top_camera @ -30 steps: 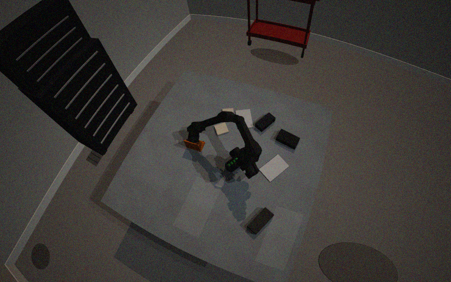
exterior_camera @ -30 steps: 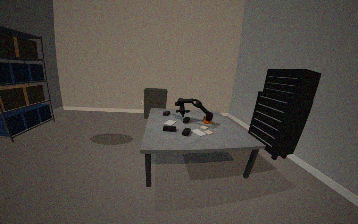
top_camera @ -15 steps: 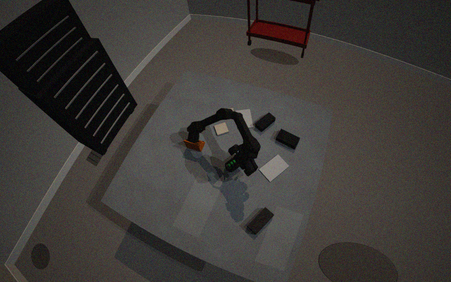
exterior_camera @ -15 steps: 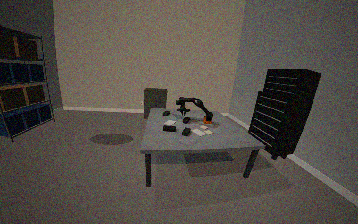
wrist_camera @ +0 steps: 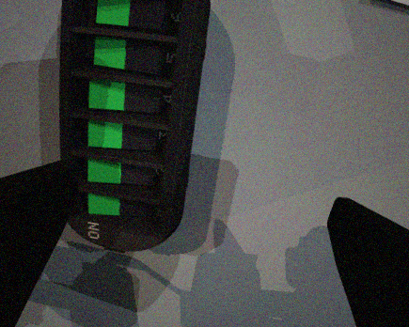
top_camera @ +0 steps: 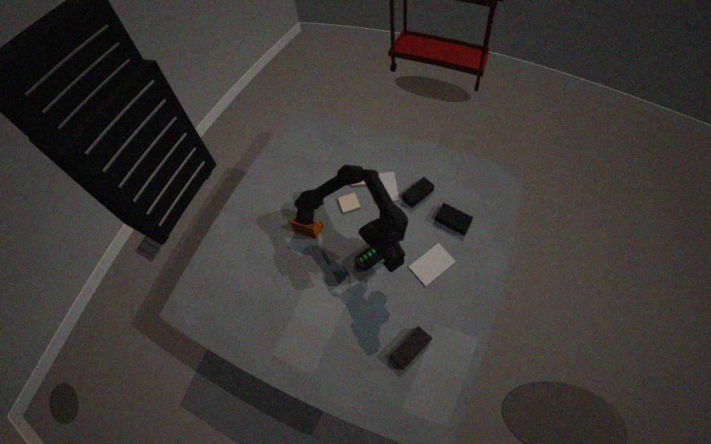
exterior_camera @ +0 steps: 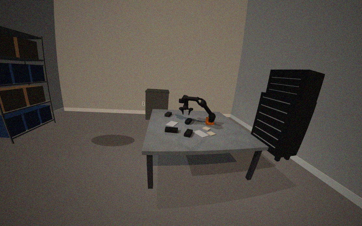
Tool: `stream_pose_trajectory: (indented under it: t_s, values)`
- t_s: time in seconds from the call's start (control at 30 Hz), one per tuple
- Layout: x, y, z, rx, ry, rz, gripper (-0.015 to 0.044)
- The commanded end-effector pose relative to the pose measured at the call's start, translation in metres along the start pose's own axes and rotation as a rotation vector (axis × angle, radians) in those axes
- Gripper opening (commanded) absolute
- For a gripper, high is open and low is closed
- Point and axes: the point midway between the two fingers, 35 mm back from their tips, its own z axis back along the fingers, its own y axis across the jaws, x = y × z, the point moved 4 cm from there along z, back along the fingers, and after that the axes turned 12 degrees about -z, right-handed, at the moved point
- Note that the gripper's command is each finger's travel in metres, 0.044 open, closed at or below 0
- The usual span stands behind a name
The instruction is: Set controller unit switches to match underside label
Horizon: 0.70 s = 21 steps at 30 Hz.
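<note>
The dark controller unit (top_camera: 362,263) (exterior_camera: 188,121) (wrist_camera: 182,117) sits on the bench, label side up. In the wrist view it runs down the left part, its "ON" end nearest. Green ends of six rockers show on the left of the row; numbers 2 to 6 are faintly visible, 1 is not readable, and the topmost rocker is cut by the frame edge. Which ends are pressed down is hard to tell. My gripper (exterior_camera: 186,114) (wrist_camera: 208,194) is open and empty, raised above the bench near the unit. In the wrist view its left finger overlaps the unit's lower left edge; the right finger is over bare bench.
Dark blocks (top_camera: 418,191) (top_camera: 453,219) (top_camera: 410,347) lie around the bench. A white plate (top_camera: 431,264) (exterior_camera: 171,123) lies near the unit; another pale plate (exterior_camera: 201,133) and beige pads (exterior_camera: 206,128) (exterior_camera: 211,133) lie nearer the orange arm base (top_camera: 307,228) (exterior_camera: 209,122).
</note>
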Motion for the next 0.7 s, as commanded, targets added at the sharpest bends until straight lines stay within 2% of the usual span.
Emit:
stream_pose_trajectory:
  t_s: [0.0,0.27,0.67]
  values:
    - [0.0000,0.0004,0.0009,0.000,0.005,-0.006,0.0210]
    - [0.0000,0.0004,0.0009,0.000,0.005,-0.006,0.0000]
    - [0.0000,0.0004,0.0009,0.000,0.005,-0.006,0.0000]
